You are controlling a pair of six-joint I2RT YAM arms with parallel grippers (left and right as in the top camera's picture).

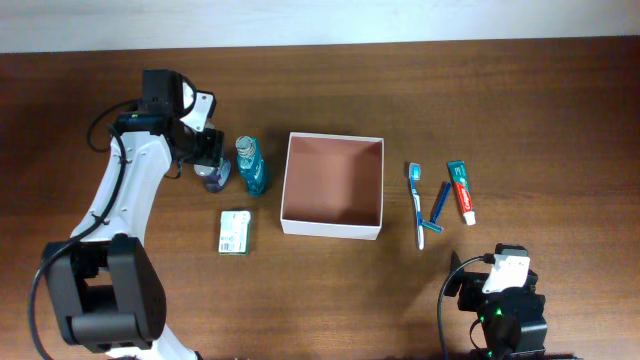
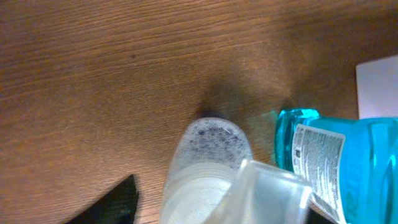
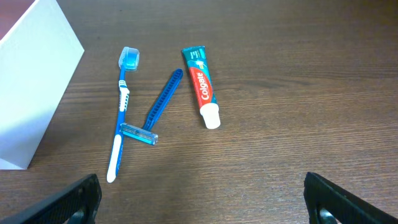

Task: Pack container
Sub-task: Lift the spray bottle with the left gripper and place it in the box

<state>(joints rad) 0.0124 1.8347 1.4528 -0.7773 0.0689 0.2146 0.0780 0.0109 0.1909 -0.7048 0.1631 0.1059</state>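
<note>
While my left gripper straddles small bottle, cannot tell if jaws pinch it. Container lies right of jaws, past mouthwash; left arm nearer. Right gripper spread wide, holding nothing, near edge.

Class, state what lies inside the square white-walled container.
Inside the container only its bare pinkish-brown floor shows; no toiletry lies in it. A wall shadow darkens one corner, yet nothing covers the floor.
</note>
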